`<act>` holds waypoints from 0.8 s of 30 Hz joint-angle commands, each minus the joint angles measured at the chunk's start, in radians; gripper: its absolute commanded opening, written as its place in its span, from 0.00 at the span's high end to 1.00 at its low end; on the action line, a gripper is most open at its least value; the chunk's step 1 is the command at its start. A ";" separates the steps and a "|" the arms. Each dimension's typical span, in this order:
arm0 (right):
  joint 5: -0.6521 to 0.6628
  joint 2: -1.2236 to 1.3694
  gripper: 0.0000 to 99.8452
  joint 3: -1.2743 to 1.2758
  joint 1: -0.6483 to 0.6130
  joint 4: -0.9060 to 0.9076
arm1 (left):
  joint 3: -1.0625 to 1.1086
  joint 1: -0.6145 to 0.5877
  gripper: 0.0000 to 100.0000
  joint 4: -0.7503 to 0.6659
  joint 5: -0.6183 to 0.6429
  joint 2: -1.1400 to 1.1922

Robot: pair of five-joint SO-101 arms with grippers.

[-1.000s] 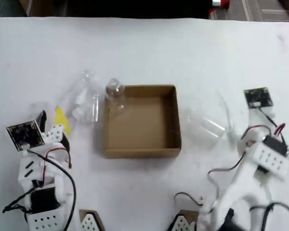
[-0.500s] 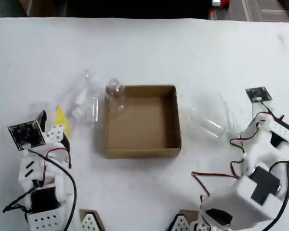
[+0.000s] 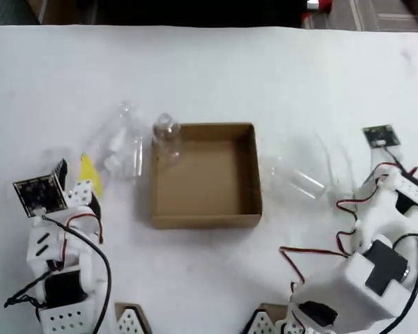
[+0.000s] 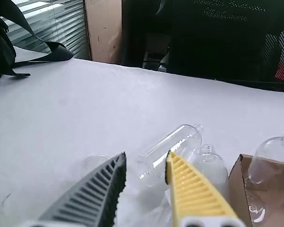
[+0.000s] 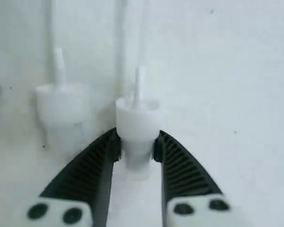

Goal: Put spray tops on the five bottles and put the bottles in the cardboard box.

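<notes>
Right jaws: clenched across a white spray top (image 5: pixel 137 120), with one jaw touching each side just below its wide collar.
Spray top's axis: it seems to lie flat on the surface (image 3: pixel 216 69). Its long axis runs straight away from my right jaws, thin tube at the far end, so my grip crosses its width.
Second spray top (image 5: pixel 61 106): just beside the held one and parallel to it, apart from my jaws.
Left jaws: released, the grey and yellow sides spread with nothing between them, hovering above a lying bottle (image 4: pixel 168 149).
Left bottles: that lying bottle, a small bottle (image 4: pixel 210 163) near it, and a rounder bottle (image 4: pixel 274 161) in the corner of the cardboard box (image 3: pixel 203 221). None of them wears a top.
Right bottle (image 3: pixel 296 181): clear and on its side, between the cardboard box and my right arm (image 3: pixel 362 278), near the spray tops. I cannot tell which end is its mouth.
Key relation: the right bottle lies toward the cardboard box from the top I hold, and my right arm is far nearer to it than my left.
Next move, as I judge it: lift the top and turn its tube toward a bottle mouth. A bottle on its side will likely roll, so my left jaws should steady one first.
Progress: early, with no bottle capped yet, but one already in the box.
</notes>
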 commanded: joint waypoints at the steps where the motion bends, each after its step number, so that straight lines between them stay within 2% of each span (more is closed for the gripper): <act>1: 0.012 -0.179 0.98 -0.094 0.022 0.166 | -0.054 -0.015 0.86 0.008 0.044 -0.008; 5: 0.012 -0.394 0.98 -0.209 -0.012 0.417 | -0.196 -0.041 0.86 0.176 0.083 -0.008; 9: 0.012 -0.622 0.98 -0.327 -0.122 0.624 | -0.298 0.013 0.81 0.279 0.081 -0.008; 12: 0.012 -0.786 0.98 -0.394 -0.257 0.739 | -0.302 0.113 0.76 0.288 0.063 -0.005; 15: 0.005 -0.944 0.98 -0.454 -0.426 0.835 | -0.344 0.183 0.77 0.290 0.026 -0.005; 18: -0.003 -1.075 0.98 -0.519 -0.608 0.949 | -0.439 0.245 0.78 0.308 0.057 -0.005; 24: -0.232 -1.122 0.98 -0.545 -0.886 0.941 | -0.678 0.472 0.78 0.419 0.055 -0.005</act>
